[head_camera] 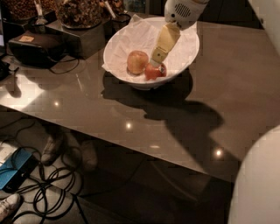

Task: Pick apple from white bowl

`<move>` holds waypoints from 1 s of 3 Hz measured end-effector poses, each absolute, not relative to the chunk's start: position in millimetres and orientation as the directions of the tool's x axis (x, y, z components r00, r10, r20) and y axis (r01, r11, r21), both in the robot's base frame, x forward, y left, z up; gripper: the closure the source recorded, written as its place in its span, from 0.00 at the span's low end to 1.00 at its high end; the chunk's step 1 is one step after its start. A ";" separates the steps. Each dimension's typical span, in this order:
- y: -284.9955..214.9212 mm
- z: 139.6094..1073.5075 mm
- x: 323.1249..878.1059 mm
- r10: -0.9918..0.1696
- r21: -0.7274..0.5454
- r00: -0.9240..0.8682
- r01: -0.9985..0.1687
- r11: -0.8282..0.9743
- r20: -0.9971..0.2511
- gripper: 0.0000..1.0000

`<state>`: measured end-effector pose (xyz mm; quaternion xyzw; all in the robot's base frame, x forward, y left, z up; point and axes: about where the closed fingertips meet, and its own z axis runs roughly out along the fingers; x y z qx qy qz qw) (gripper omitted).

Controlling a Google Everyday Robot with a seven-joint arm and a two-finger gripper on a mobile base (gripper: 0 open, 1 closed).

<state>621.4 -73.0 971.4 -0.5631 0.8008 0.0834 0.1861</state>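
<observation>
Whether the jaws of the gripper (157,59) are released or clenched, I cannot tell, because only one pale yellow side of it shows. It comes down at a slant from the white wrist housing (183,9) at the top edge of the frame, a little right of the middle, and its tip is right at the top of the apple (154,73). This deep red apple lies in the white bowl (127,79), near the middle of its lower part, on the crinkled white paper (140,37) which lines it. Just left of it, touching or almost touching, lies a paler yellow-orange apple (137,62). The bowl stands on the grey-brown table (245,87) in the upper middle of the frame and throws a dark shadow below and to the right. In the upper left is a black box (35,48) with a cable. Under the table edge, lower left, black cables (52,183) lie on the floor.
</observation>
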 end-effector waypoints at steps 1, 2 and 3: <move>-69.9 959.1 629.5 -0.865 -0.046 -0.328 -0.927 0.371 -0.379 0.14; -67.1 944.4 634.7 -0.865 -0.018 -0.353 -0.923 0.384 -0.356 0.14; -65.9 930.2 641.0 -0.864 0.007 -0.376 -0.918 0.396 -0.334 0.16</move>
